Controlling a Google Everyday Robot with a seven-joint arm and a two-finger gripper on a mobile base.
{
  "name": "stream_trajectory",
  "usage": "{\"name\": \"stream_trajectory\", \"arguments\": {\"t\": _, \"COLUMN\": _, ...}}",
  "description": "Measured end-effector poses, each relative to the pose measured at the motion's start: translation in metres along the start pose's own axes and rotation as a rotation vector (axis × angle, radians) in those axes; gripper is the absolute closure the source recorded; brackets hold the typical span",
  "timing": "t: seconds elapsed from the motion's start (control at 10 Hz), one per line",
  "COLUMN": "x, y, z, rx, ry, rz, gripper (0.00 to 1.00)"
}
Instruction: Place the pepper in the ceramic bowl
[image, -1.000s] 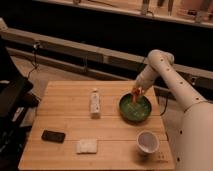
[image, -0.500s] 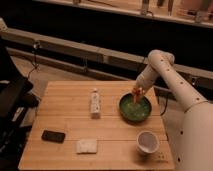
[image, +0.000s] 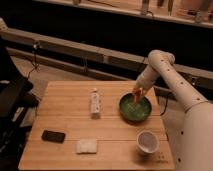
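Gripper (image: 136, 93) hangs over the ceramic bowl (image: 135, 108), just inside its far rim, so a release would drop straight in. Beneath the jaws an orange streak, likely the pepper (image: 135, 98); whether they pinch it, I cannot tell.

A light wooden table (image: 70, 120) stood on a grey floor (image: 47, 75) in a dim room. Behind it ran a long horizontal ledge (image: 75, 47) against a dark wall (image: 90, 25).
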Motion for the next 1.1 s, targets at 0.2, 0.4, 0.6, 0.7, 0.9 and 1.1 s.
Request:
{"name": "stream_trajectory", "arguments": {"t": 0.2, "x": 0.0002, "y": 0.0007, "z": -0.0001, "rx": -0.003, "ry": 0.002, "rz": 0.000, "gripper": 0.54}}
{"name": "stream_trajectory", "arguments": {"t": 0.4, "x": 0.0005, "y": 0.0018, "z": 0.0000, "rx": -0.005, "ry": 0.004, "rz": 0.000, "gripper": 0.53}}
{"name": "stream_trajectory", "arguments": {"t": 0.6, "x": 0.0009, "y": 0.0027, "z": 0.0000, "rx": -0.007, "ry": 0.007, "rz": 0.000, "gripper": 0.53}}
{"name": "stream_trajectory", "arguments": {"t": 0.7, "x": 0.0012, "y": 0.0030, "z": -0.0005, "rx": -0.008, "ry": 0.009, "rz": 0.000, "gripper": 0.53}}
{"name": "stream_trajectory", "arguments": {"t": 0.9, "x": 0.0017, "y": 0.0042, "z": -0.0004, "rx": -0.010, "ry": 0.010, "rz": 0.001, "gripper": 0.53}}
{"name": "stream_trajectory", "arguments": {"t": 1.1, "x": 0.0018, "y": 0.0051, "z": -0.0007, "rx": -0.013, "ry": 0.015, "rz": 0.001, "gripper": 0.53}}
